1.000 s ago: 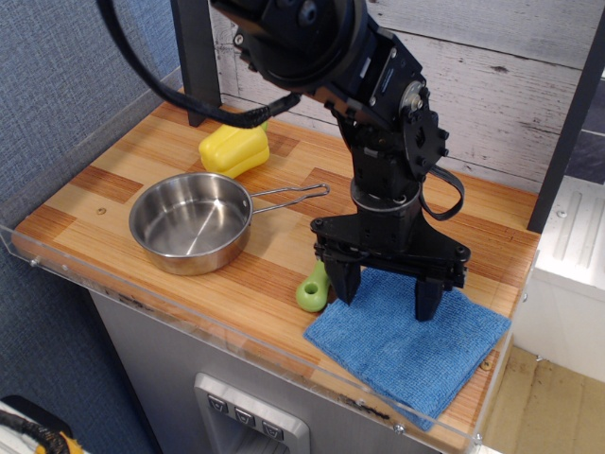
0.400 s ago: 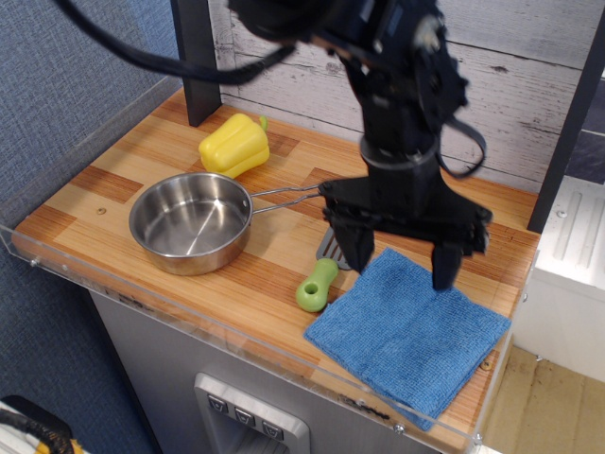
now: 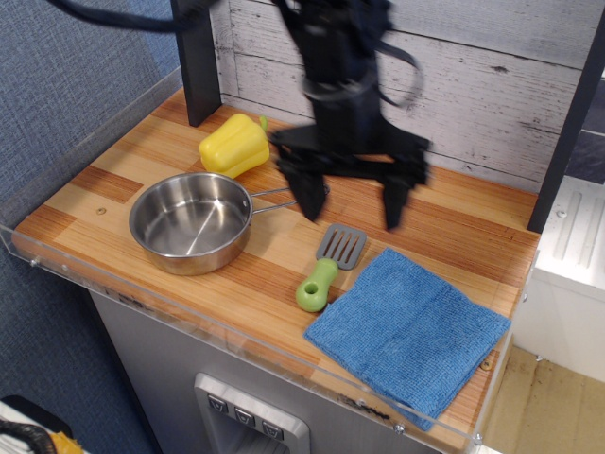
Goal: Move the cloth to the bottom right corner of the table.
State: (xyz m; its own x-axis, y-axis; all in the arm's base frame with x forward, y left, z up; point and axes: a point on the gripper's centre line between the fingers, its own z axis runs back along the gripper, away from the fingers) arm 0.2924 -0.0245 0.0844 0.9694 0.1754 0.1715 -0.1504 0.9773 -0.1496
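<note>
Whitewashed planks behind, striped wooden table in front, clear rim along the edge. Lying flat in the near right corner: cloth, blue, square, touching nothing but the wood. Just beside its left edge, a green-handled spatula; farther left, a steel pan and yellow pepper. Raised above mid-table, well apart from the cloth: gripper, fingers spread wide, holding nothing. Placement apparently done; best to retreat straight up and away without snagging anything.
</note>
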